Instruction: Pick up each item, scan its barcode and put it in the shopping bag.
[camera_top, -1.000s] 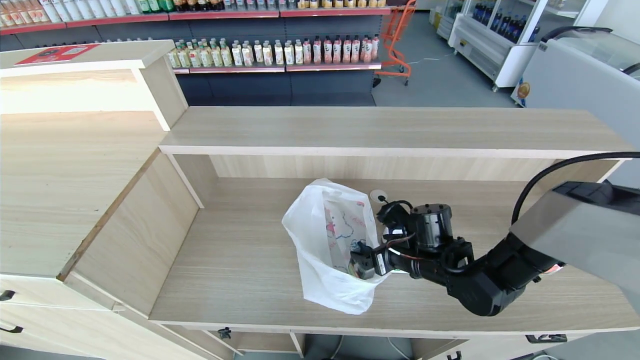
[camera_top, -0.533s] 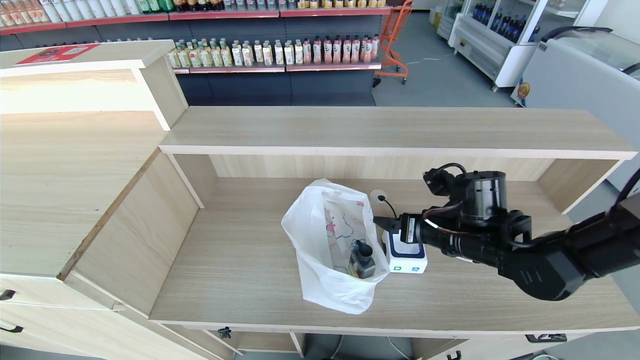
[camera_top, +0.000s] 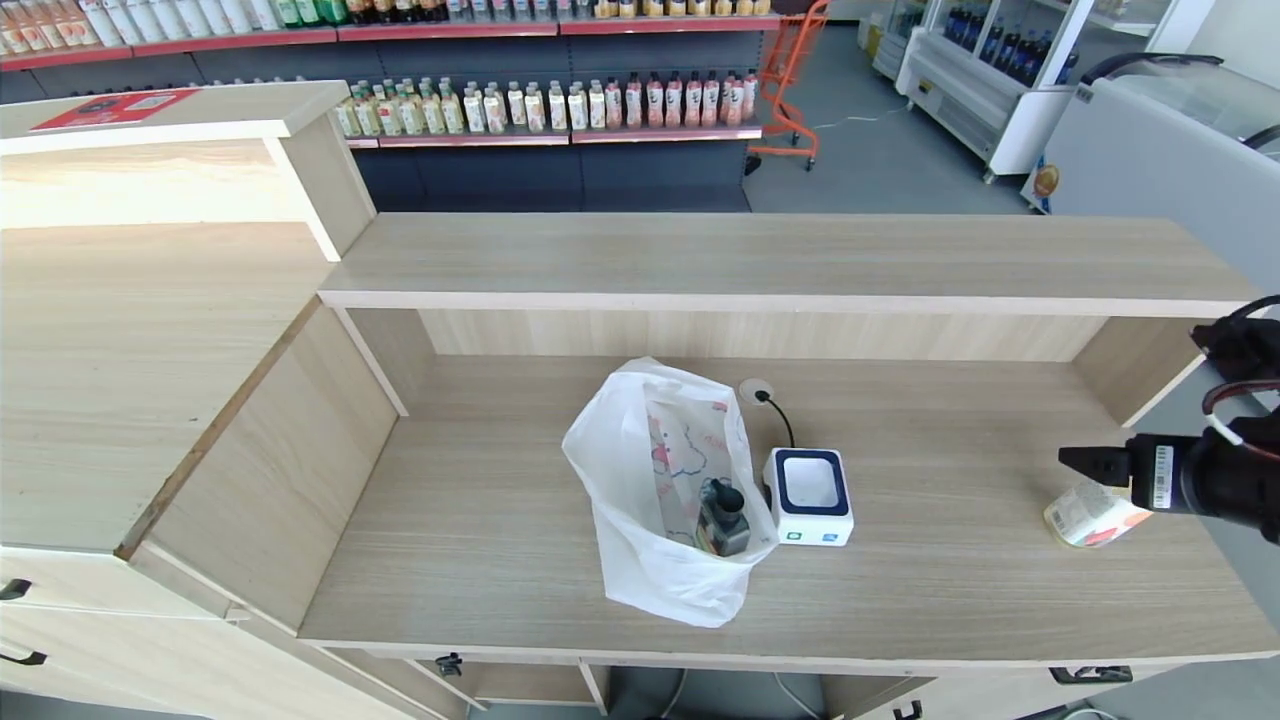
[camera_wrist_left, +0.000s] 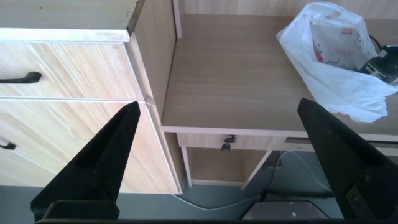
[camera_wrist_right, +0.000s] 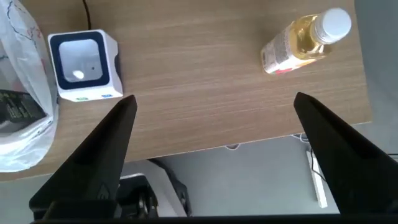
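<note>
A white shopping bag (camera_top: 650, 500) stands open in the middle of the counter with a dark item (camera_top: 722, 520) inside it. Just to its right sits the white barcode scanner (camera_top: 808, 495). A bottle of yellowish drink with a white cap (camera_top: 1095, 515) stands upright near the counter's right end. My right gripper (camera_top: 1085, 465) hovers above that bottle, open and holding nothing. The right wrist view has the bottle (camera_wrist_right: 305, 40), the scanner (camera_wrist_right: 81, 62) and the bag (camera_wrist_right: 18, 62) beyond wide-apart fingers (camera_wrist_right: 87, 168). My left gripper (camera_wrist_left: 219, 104) hangs open, high by the counter's left front, with the bag (camera_wrist_left: 336, 56) farther off.
A raised shelf (camera_top: 760, 260) runs along the back of the counter, and a side wall (camera_top: 290, 450) closes its left end. The scanner's black cable (camera_top: 775, 415) leads to a hole in the countertop. Drawers (camera_wrist_left: 56, 87) sit under the left counter.
My right gripper let go of the dark item inside the bag, drew out and swung far right, now over the bottle, which it had been hiding.
</note>
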